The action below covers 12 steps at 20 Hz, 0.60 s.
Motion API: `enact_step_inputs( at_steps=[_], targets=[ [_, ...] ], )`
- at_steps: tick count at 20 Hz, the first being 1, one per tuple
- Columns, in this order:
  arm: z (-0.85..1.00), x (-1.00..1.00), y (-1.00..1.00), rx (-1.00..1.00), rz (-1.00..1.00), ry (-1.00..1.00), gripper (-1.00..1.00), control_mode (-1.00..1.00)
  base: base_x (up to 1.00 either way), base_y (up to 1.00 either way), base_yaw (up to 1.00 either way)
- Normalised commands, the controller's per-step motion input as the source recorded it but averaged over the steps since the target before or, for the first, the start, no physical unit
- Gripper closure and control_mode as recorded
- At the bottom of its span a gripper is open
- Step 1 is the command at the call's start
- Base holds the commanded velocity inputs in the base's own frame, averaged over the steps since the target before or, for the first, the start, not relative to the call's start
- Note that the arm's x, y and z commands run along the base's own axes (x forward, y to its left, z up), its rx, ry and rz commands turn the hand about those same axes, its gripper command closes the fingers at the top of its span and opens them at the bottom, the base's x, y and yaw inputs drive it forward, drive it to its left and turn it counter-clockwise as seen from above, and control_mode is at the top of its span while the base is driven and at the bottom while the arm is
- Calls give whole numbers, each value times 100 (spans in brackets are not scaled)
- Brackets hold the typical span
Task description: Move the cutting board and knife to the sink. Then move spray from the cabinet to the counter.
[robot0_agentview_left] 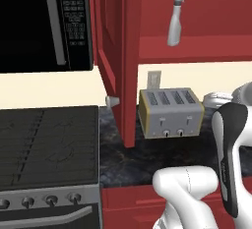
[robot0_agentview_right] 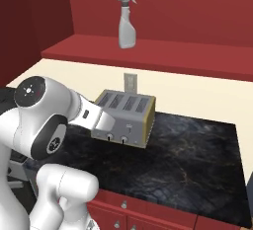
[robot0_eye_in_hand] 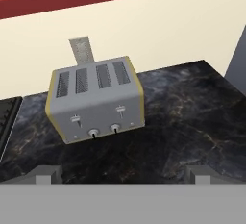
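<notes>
The pale spray (robot0_agentview_left: pixel 175 19) (robot0_agentview_right: pixel 127 21) stands upright on the lower shelf of the open dark red cabinet (robot0_agentview_left: pixel 118 51) (robot0_agentview_right: pixel 163 54), above the toaster. Below it lies the black veined counter (robot0_agentview_left: pixel 147 161) (robot0_agentview_right: pixel 192 160) (robot0_eye_in_hand: pixel 192 117). My gripper (robot0_eye_in_hand: pixel 123 174) hovers low over the counter's front part, facing the toaster, well below the spray. Its fingertips (robot0_eye_in_hand: pixel 48 173) stand wide apart with nothing between them, so it is open. The cutting board and the knife are out of view.
A grey four-slot toaster (robot0_agentview_left: pixel 170 112) (robot0_agentview_right: pixel 126 115) (robot0_eye_in_hand: pixel 93 98) stands on the counter by the wall outlet (robot0_eye_in_hand: pixel 81 50). A black stove top (robot0_agentview_left: pixel 47 144) lies to the left, with a microwave (robot0_agentview_left: pixel 44 21) above it. The open cabinet door (robot0_agentview_left: pixel 129 75) hangs left of the toaster.
</notes>
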Motion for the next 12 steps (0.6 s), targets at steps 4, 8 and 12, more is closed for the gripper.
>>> enact_step_inputs(
  at_steps=[4,8,12],
  targets=[
    [0,0,0,0,0,0,-100,100,0,0,0],
    [0,0,0,0,0,0,-100,100,0,0,0],
    [0,0,0,0,0,0,-100,100,0,0,0]
  ],
)
